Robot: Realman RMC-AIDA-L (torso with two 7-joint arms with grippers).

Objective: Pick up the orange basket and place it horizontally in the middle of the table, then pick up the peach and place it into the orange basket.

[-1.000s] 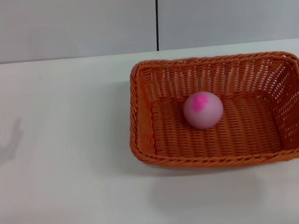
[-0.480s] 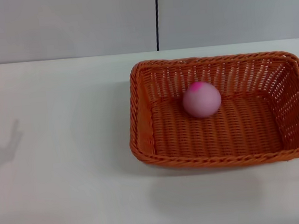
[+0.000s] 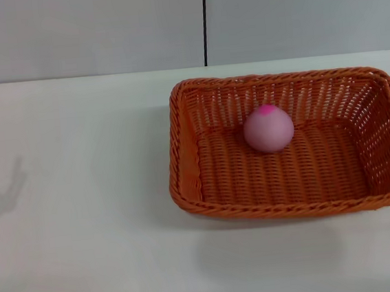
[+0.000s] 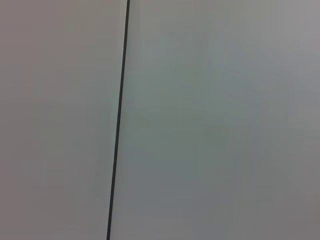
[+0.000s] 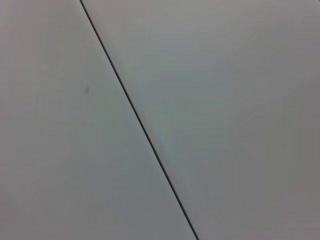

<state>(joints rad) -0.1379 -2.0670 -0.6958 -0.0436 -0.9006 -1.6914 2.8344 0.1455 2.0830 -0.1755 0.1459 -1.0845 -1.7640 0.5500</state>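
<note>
Resting pink-tip-up, the peach sits inside the orange basket on the table; wrist views show only wall; fingers unseen, their state untellable.

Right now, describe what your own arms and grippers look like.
Neither arm nor gripper shows in any view, so their colours, shapes, cables and markings cannot be told. The head view holds only the peach inside the orange basket on the table; both wrist views show only a pale wall with a dark seam.
</note>
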